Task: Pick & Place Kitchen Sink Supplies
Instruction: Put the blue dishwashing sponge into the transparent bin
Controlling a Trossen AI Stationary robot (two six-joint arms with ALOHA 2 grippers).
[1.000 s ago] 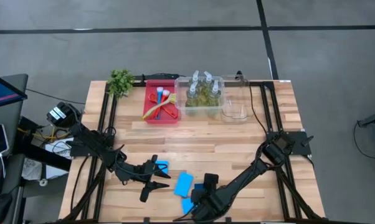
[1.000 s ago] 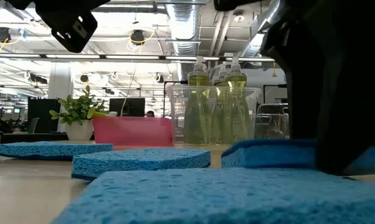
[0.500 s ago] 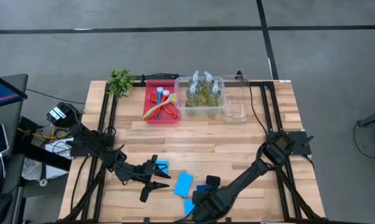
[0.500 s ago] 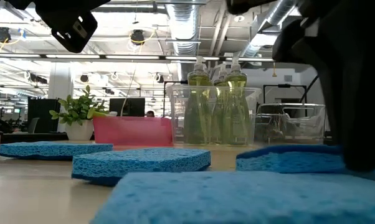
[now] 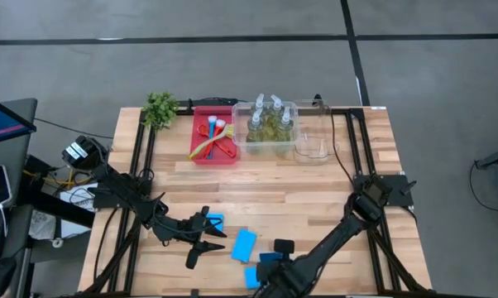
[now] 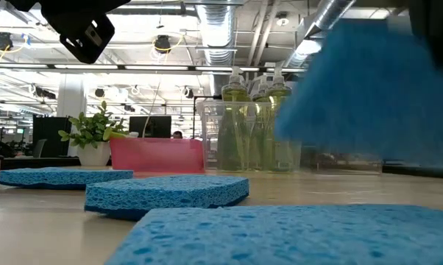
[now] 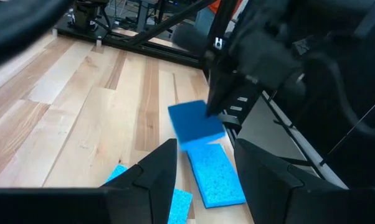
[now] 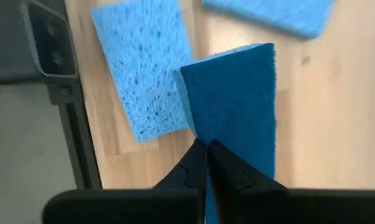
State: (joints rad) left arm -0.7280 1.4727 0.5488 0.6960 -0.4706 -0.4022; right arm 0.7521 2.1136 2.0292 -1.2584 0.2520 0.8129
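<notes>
Right hand (image 8: 203, 163) pinched shut on edge of darker sponge (image 8: 234, 106), lifted clear of worktop (image 5: 274, 186) at front edge, probably for carrying to a bin. Left hand (image 7: 203, 165) parted, empty, waiting beside three lighter sponges (image 5: 244, 242).

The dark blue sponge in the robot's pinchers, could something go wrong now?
Maybe. The right gripper is shut on only one edge of the dark blue sponge, so the soft sponge might slip out on the way. Lighter sponges lie just beneath, and the left gripper waits open beside them, so a low swing could bump either. The bottle bin is far across the table.
</notes>
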